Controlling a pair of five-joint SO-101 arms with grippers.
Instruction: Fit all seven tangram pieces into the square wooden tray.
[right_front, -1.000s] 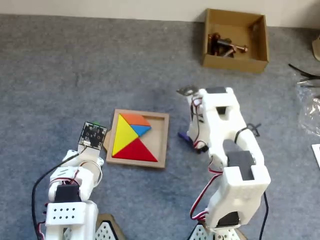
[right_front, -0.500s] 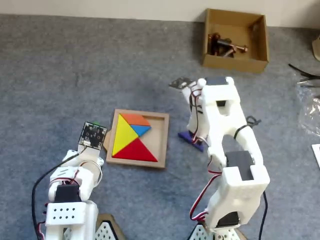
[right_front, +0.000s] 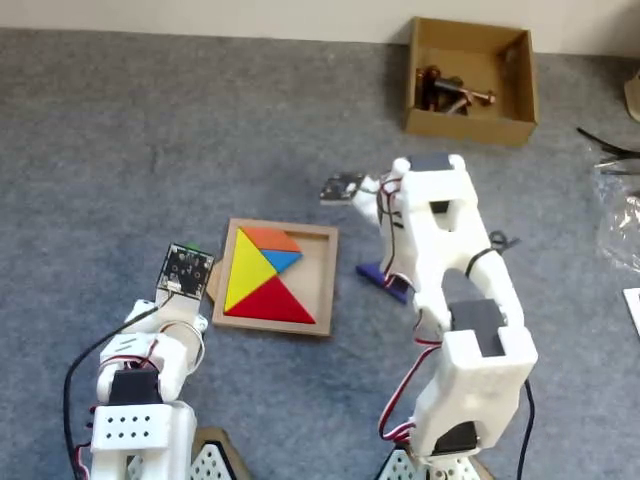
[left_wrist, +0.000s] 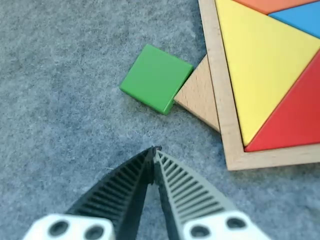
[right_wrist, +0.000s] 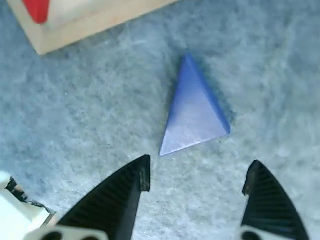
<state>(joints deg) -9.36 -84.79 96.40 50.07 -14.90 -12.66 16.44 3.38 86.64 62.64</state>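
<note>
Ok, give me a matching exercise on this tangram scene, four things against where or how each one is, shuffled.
1 green square
2 yellow triangle
3 dark blue triangle
4 left gripper

A inside the tray
B shut
C on the carpet, ahead of the open right gripper
D on the carpet, next to the plain wooden triangle

Pairs: 1-D, 2-A, 3-C, 4-B

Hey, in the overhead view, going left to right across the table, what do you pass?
left arm → square wooden tray → loose blue triangle → cardboard box → plastic bag at the edge. The right arm spans several of these, so it has no place in the order.
</note>
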